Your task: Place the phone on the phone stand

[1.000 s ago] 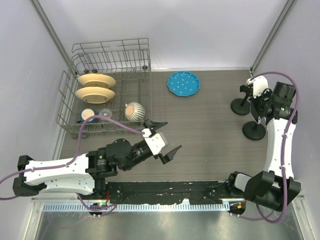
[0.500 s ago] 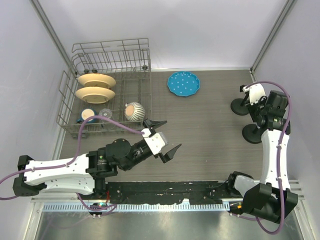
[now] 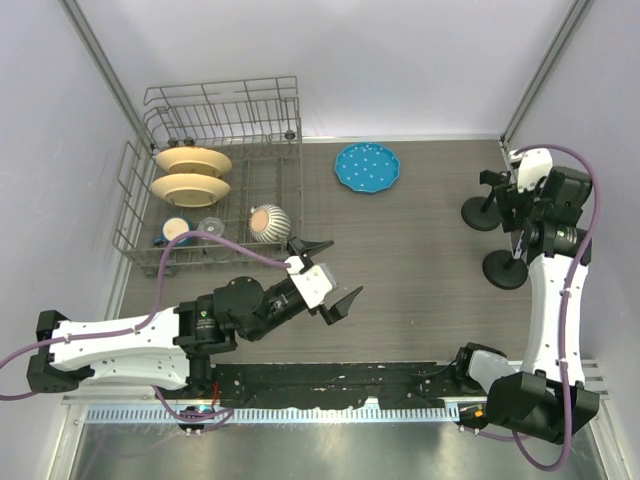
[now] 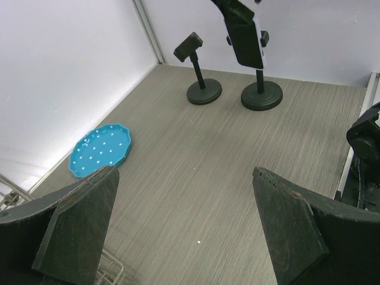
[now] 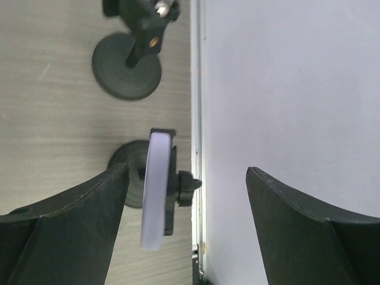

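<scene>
The phone shows edge-on as a pale slab in the right wrist view. It sits clamped in the holder of the nearer phone stand. My right gripper hangs open above it, one finger on each side, touching neither phone nor stand. In the left wrist view the phone shows its dark face atop that stand. In the top view my right gripper hides part of the phone, but its pale edge shows above the stand's base. My left gripper is open with nothing in it, mid-table.
A second phone stand with nothing in its holder stands just beyond the first. A blue plate lies at the back. A wire dish rack with plates and cups fills the back left. The side wall runs right beside the stands.
My right gripper has opened wide and let go of the phone, which stays in the stand. The right wrist shifted slightly up and toward the side wall. The left arm has not moved.
</scene>
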`<state>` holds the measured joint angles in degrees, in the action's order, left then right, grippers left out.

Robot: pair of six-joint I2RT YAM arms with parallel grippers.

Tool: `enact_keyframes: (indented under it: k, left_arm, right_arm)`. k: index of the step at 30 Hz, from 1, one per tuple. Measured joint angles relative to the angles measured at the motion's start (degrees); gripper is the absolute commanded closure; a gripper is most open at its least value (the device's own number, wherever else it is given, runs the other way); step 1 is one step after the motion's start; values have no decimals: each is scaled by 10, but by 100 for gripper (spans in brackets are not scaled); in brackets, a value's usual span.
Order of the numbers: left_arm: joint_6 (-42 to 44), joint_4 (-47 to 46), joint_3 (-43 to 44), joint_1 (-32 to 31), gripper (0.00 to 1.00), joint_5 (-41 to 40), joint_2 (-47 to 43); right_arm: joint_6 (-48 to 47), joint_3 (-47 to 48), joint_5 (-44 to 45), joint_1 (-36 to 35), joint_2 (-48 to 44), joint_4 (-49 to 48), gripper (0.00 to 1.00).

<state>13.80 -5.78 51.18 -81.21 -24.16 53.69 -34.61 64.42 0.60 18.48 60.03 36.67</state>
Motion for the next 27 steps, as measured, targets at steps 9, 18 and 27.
enact_keyframes:
  k: [9, 18, 27]
  left_arm:
    - [-29, 5, 1, 42, 0, 20, 42]
    - [-46, 22, 1, 80, 0, 28, 61]
    - [-48, 23, 3, 89, 0, 34, 62]
  right_arm:
    - [210, 31, 46, 0, -15, -121, 9]
    - [305, 93, 19, 0, 107, -149, 19]
    - [300, 115, -50, 0, 195, -108, 25]
